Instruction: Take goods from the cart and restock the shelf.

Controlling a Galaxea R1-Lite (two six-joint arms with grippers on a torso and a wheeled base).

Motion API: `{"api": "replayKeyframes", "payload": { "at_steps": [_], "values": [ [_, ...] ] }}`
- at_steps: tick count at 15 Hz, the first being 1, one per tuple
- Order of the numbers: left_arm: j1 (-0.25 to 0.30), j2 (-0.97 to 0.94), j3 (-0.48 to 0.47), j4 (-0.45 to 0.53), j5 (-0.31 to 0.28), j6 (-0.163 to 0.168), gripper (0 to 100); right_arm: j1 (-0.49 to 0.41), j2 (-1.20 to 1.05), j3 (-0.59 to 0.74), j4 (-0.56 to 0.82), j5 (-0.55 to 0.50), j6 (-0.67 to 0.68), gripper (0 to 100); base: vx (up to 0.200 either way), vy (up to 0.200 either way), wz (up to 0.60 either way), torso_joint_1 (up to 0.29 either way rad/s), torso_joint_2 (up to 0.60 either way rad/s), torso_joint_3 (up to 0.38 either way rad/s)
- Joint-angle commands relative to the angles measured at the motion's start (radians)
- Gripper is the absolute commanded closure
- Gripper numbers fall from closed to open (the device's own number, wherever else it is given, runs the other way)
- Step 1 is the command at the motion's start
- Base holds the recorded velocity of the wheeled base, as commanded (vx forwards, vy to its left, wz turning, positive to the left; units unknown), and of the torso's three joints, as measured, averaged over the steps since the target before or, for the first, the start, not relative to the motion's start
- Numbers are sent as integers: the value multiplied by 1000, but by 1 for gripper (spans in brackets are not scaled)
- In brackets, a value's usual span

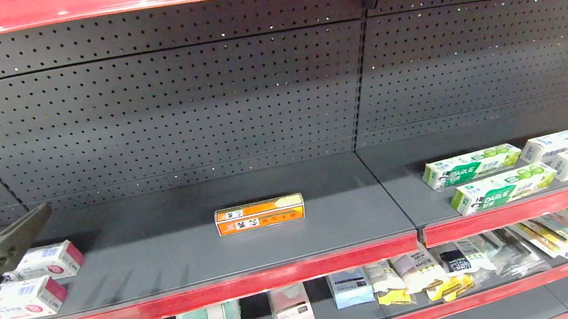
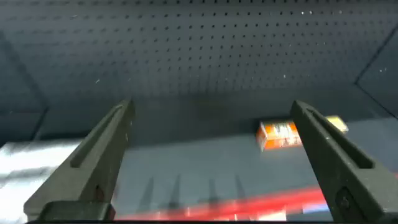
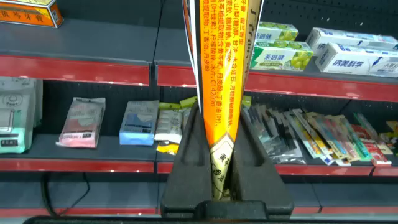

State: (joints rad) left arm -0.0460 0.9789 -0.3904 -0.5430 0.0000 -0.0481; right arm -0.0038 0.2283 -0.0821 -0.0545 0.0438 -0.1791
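a: where is the stock at this moment?

b: the right hand (image 3: 222,124) is clenched on a long orange cardboard box (image 3: 224,68), which stands on end between its fingers. it is out in front of the shelving, not yet over the grey metal shelf with the red front lip (image 1: 166,248).

a: and the left hand?

b: the left hand (image 2: 212,106) is spread wide with nothing in it, at the shelf's left end near the white and pink cartons (image 1: 44,261).

a: so where should the box go?

b: i'd say beside the orange box lying flat mid-shelf (image 1: 260,214), which looks like the same kind and has bare board either side. the held box is upright, so it wants turning to lie long side to the front. it should clear the red lip before going in, then settle parallel and just beside its twin, not on top. release only once it rests flat, well apart from the green and white toothpaste boxes (image 1: 472,165) in the next bay.
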Motion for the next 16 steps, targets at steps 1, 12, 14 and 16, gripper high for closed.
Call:
{"api": "replayKeyframes", "payload": {
  "at_steps": [1,12,14,16],
  "values": [
    [-111,334,-10,-198,5,-4,0,1,-106,48,-1,-4,-2,100,0,0,0,0,0,0],
    [-377,659,-163,-229,126,-49,0,-2,-201,61,28,-9,32,100,0,0,0,0,0,0],
    [-385,698,-206,-230,129,-59,0,-2,-216,62,28,-7,61,100,0,0,0,0,0,0],
    [-385,724,-251,-229,132,-59,0,1,-228,64,30,2,90,100,0,0,0,0,0,0]
  ]
}}
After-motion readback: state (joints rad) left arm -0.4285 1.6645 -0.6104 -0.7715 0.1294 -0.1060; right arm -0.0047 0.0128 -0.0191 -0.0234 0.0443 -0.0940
